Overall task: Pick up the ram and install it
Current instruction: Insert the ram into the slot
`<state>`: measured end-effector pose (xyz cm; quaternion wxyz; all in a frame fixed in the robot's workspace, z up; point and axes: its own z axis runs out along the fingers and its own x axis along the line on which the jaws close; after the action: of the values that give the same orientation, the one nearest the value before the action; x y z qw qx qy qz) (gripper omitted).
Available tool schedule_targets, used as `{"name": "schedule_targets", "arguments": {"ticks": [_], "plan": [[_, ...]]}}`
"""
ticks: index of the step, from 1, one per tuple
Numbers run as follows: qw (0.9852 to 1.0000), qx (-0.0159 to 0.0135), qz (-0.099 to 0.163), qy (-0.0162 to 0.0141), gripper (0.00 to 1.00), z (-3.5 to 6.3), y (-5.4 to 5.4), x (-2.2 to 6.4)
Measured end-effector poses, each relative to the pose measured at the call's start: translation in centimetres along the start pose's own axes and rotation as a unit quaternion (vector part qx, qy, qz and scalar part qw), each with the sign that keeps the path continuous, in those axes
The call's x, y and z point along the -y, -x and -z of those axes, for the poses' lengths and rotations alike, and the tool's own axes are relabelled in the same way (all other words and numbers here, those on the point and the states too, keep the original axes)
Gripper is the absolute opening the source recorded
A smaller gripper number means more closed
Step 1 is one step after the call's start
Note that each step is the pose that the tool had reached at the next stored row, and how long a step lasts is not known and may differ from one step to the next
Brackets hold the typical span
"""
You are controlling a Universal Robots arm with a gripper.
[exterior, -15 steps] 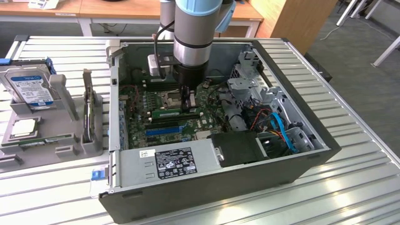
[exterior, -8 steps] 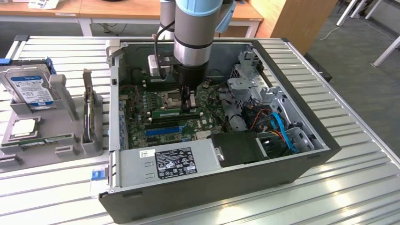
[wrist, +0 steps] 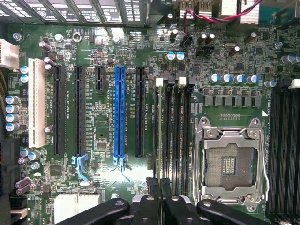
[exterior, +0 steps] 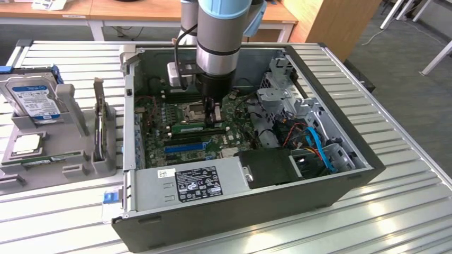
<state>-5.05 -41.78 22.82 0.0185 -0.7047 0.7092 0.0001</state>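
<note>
- Starting at the exterior view's left, a grey holder (exterior: 71, 169) sits on the slatted metal surface (exterior: 395, 211). It carries a blue-labelled hard drive (exterior: 32, 98) standing upright and a square silver processor chip (exterior: 27, 144) lying flat below it.
- Just beside the holder is the open computer case (exterior: 247, 211), lying on its side with the green circuit board (exterior: 159, 119) facing up.
- My arm (exterior: 222, 37) drops straight down into the case, and my fingers (exterior: 211, 112) hang low over the middle of the board.
- My fingers (wrist: 157, 187) are clamped together on the ram (wrist: 161, 136), which I see edge-on as a thin pale line running away from them.
- The ram (exterior: 194, 127) lies along the row of memory slots (wrist: 180, 131), lined up with the one farthest from the empty processor socket (wrist: 229, 164). The blue slot (wrist: 119, 112) is on its other side.
- I cannot tell whether the stick is seated in the slot or just above it.
- Toward the exterior view's right, a metal drive cage (exterior: 282, 100) and a blue cable (exterior: 321, 151) fill that end of the case.
</note>
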Motion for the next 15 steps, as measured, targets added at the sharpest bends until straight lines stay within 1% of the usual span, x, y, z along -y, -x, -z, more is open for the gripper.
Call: {"name": "schedule_targets", "arguments": {"ticks": [15], "plan": [[1.0,-0.0001,-0.002,0.0,0.12,-0.02,0.0,0.0]]}}
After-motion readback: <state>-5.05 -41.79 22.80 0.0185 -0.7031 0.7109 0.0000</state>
